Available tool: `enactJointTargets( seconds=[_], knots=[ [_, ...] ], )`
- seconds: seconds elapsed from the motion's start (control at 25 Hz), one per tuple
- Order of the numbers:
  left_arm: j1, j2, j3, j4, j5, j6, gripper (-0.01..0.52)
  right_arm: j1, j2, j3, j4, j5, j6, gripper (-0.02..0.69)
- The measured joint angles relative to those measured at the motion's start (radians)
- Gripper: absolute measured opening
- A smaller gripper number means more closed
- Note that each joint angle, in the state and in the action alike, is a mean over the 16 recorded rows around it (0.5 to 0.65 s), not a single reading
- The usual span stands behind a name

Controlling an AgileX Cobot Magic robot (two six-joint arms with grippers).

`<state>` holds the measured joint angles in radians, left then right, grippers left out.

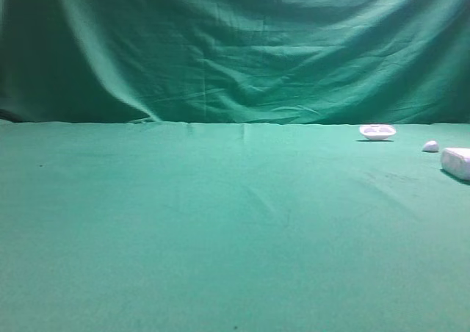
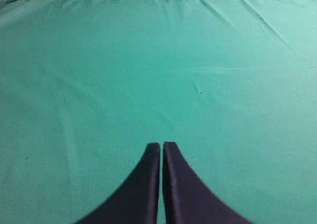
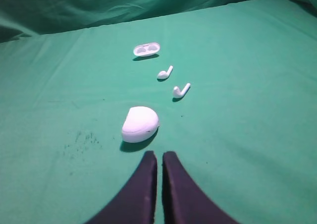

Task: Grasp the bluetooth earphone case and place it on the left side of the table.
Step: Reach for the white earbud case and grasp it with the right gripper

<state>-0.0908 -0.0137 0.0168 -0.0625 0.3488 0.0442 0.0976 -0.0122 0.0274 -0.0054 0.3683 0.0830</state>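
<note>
Green cloth covered the table (image 1: 220, 236) across the exterior high view, meeting a draped green backdrop (image 1: 235, 45) along the middle of the frame; at the far right edge lay the bluetooth earphone case (image 1: 457, 162), partly cut off by the frame; just above and left of it sat a tiny white lump (image 1: 430, 146), and further left a shallow white tray (image 1: 377, 131); neither arm showed in this view.

Left wrist view: the left gripper (image 2: 162, 144) rose from the bottom centre, its dark jaws pressed almost together and grasping nothing; only bare green cloth lay ahead of it.

Right wrist view: the right gripper (image 3: 159, 154) stood at the bottom centre, likewise clenched with only a thin slit between the jaws and nothing held; the case (image 3: 140, 123) rested on the cloth just above its tips, slightly left, apart from them; two white earbuds (image 3: 181, 90) lay beyond, toward the frame's centre, and the tray (image 3: 146, 49) sat further up.
</note>
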Motion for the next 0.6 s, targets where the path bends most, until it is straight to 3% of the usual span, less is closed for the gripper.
enactJointTargets(
  seconds=[0.6],
  knots=[
    [0.0, 0.0, 0.0, 0.0, 0.0, 0.0, 0.0, 0.0, 0.0, 0.0, -0.002, -0.016, 0.001, 0.0]
  ],
)
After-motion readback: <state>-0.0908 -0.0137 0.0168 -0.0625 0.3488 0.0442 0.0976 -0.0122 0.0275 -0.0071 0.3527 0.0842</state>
